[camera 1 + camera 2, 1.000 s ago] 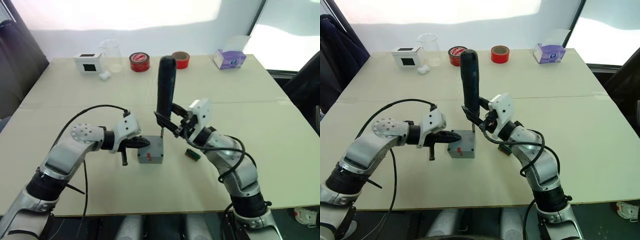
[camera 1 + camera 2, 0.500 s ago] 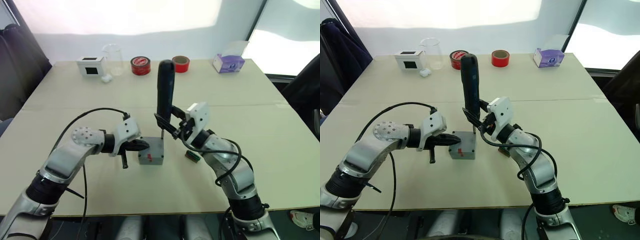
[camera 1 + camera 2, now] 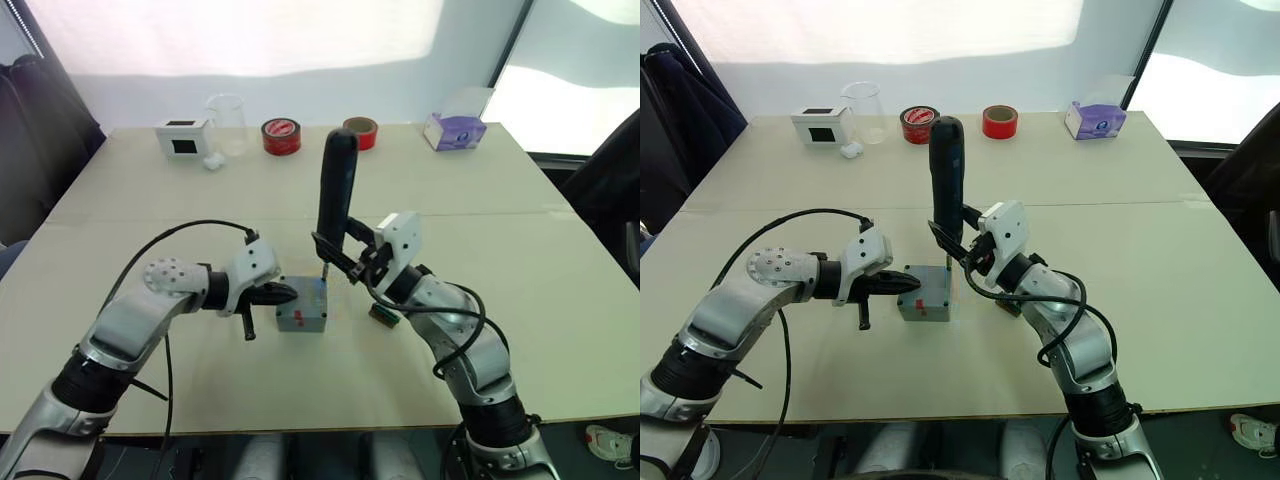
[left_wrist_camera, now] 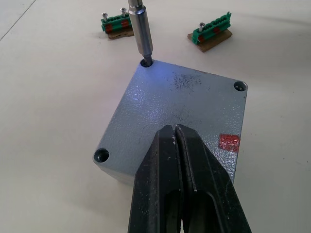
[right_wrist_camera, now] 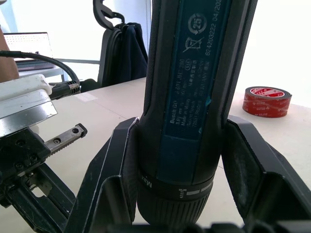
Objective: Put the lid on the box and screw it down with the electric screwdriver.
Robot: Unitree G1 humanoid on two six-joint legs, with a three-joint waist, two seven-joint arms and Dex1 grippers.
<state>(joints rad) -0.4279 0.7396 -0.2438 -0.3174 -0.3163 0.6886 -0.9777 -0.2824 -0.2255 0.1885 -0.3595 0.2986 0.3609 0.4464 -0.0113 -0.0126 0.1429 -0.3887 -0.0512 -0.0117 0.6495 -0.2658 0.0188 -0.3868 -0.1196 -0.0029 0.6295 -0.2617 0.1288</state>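
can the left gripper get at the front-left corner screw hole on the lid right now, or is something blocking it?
Probably yes. The left gripper, shut, rests over the lid; that screw hole lies bare beside its fingers. The electric screwdriver occupies a far corner, out of the way.

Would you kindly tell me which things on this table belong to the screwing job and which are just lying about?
In use:
lid
box
electric screwdriver
right gripper
left gripper
green terminal blocks

Lying about:
two red tape rolls
white box
clear beaker
tissue box
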